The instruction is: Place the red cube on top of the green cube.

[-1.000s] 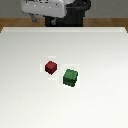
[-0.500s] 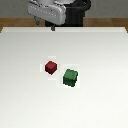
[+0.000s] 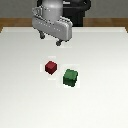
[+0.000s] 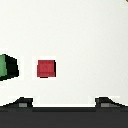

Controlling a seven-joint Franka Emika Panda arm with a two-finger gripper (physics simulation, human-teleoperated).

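The red cube [image 3: 50, 66] rests on the white table, and the green cube [image 3: 70, 77] sits just to its right in the exterior view and a little nearer the front, a small gap between them. My gripper [image 3: 51, 40] hangs above the table behind the red cube, open, with nothing between its fingers. In the wrist view the red cube [image 4: 46, 68] lies near the middle and the green cube [image 4: 7, 67] is cut off by the frame edge. Both dark fingertips [image 4: 22, 102] show apart at the frame's edge.
The white table [image 3: 100, 100] ends at a far edge behind the arm, with wood floor beyond. The robot's dark base [image 3: 75, 10] stands at the back.
The gripper has dropped lower and come forward toward the cubes, shifting slightly to the exterior view's right. Neither cube has moved.
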